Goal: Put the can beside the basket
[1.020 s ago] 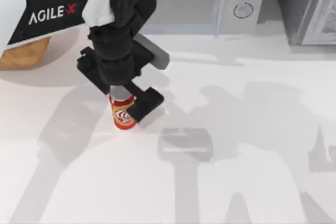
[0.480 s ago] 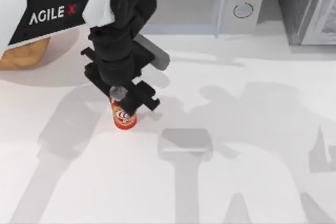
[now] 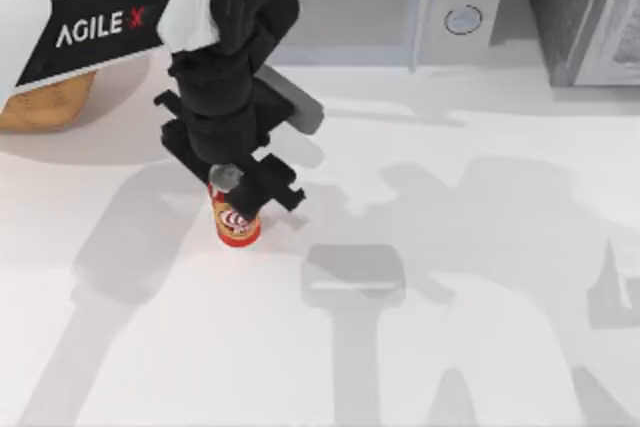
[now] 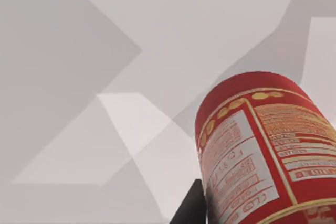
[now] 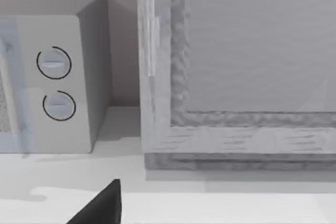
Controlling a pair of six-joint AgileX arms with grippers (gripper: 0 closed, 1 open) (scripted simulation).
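Observation:
The can (image 3: 237, 223) stands upright on the white table left of centre, red and orange-yellow with a white script logo. My left gripper (image 3: 240, 193) comes down over its top and is shut on it, partly hiding the silver lid. The left wrist view has the can (image 4: 262, 145) close up, with a dark finger (image 4: 191, 209) against its side. The basket (image 3: 45, 102), orange-brown wicker, sits at the far left, mostly hidden under my left arm. A dark part of my right gripper (image 5: 102, 205) edges into the right wrist view.
A grey microwave (image 3: 400, 7) with two round knobs stands at the back centre, and a grey cabinet (image 3: 590, 17) at the back right. Open white tabletop lies between the can and the basket and across the front.
The left gripper's fingers, spread wide a second ago, have closed in on the can. Over the last half second nothing has visibly moved.

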